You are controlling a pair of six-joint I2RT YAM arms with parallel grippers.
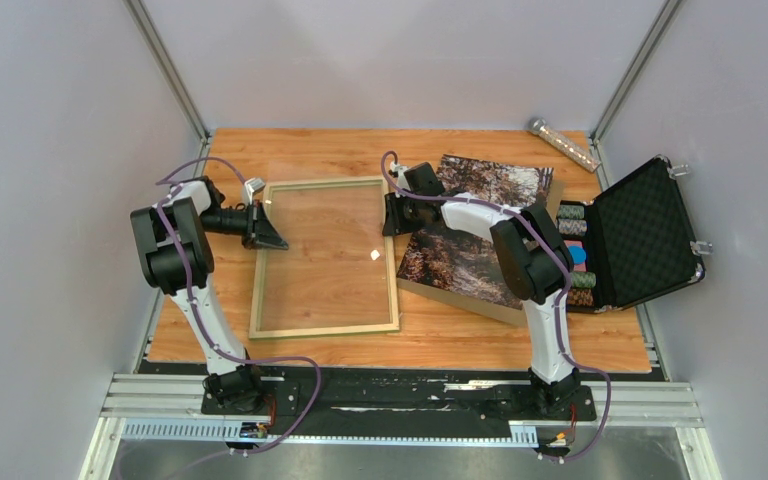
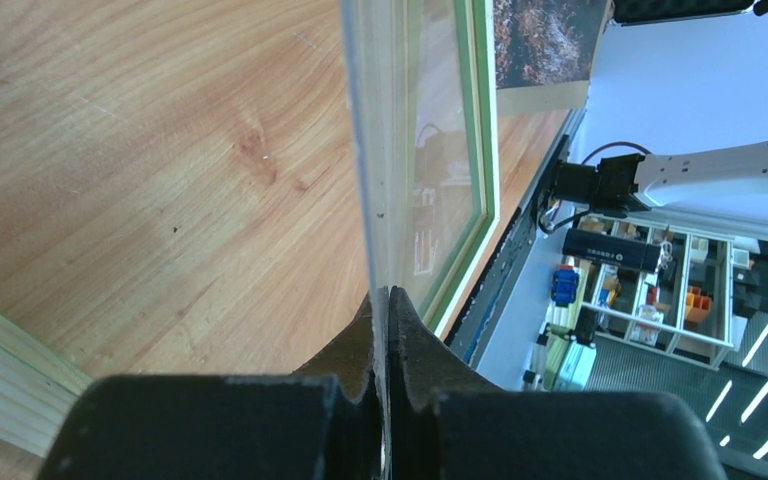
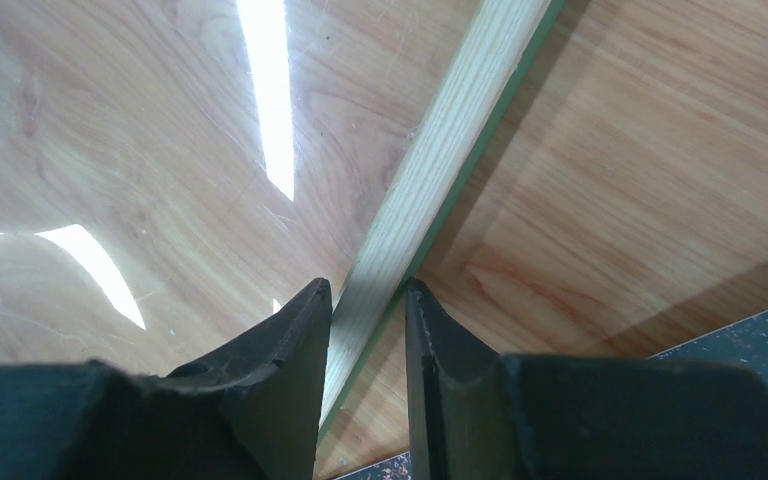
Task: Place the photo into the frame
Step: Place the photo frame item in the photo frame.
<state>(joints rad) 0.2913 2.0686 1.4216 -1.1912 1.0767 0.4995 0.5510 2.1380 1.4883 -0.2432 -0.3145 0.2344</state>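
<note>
Top external view: saw the frame lying back-up on the table, pale wood upward. Found the left gripper clenched on the edge of a thin clear pane, held up at a tilt over the frame. Found the right gripper astride the right rail of the frame, seemingly clamped on it for steadiness. Located the photo outside the frame, picture side up, on a brown board just right of the frame. Judged the step as handling of the pane, with the photo not yet touched. For the next move, judged necessary: to settle the pane safely without slipping, then to free one gripper for the photo.
</note>
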